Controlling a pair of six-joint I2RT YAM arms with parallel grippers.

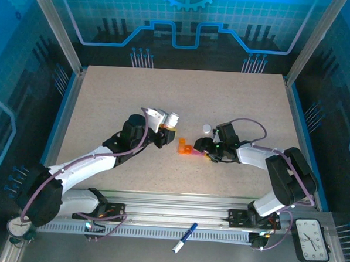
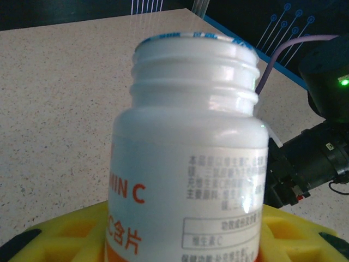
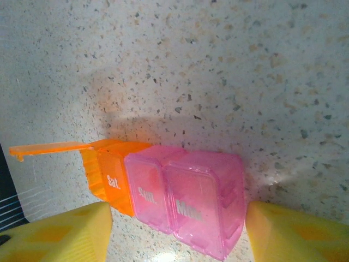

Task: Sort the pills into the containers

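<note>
Containers (image 3: 174, 196): one short strip of three joined translucent cells. The orange cell is marked Sat and its lid (image 3: 52, 148) is swung open; the two pink cells, marked Sun and Mon, have their lids down.
Position: flat on the speckled table (image 1: 106, 92), near its middle, between the two arms.
Handling: judged light, made of stiff thin plastic with smooth walls. A sideways push would probably make it skid or tip. The open hinged lid looks like the weakest part.
Where to hold: best taken low across the two end walls, clear of the raised lid.
Right gripper (image 3: 177, 224): directly over the strip. Its yellow pads (image 3: 54, 234) stand apart, one beyond the orange end and one beyond the pink end, with the strip between them. Whether they press on it cannot be told.
Left gripper (image 2: 180, 243): pinching a white bottle (image 2: 191, 164) low on its body, the mouth uncapped. In the overhead view it is just left of the strip.
Cap (image 1: 206, 128): white, on the table just behind the right gripper.
</note>
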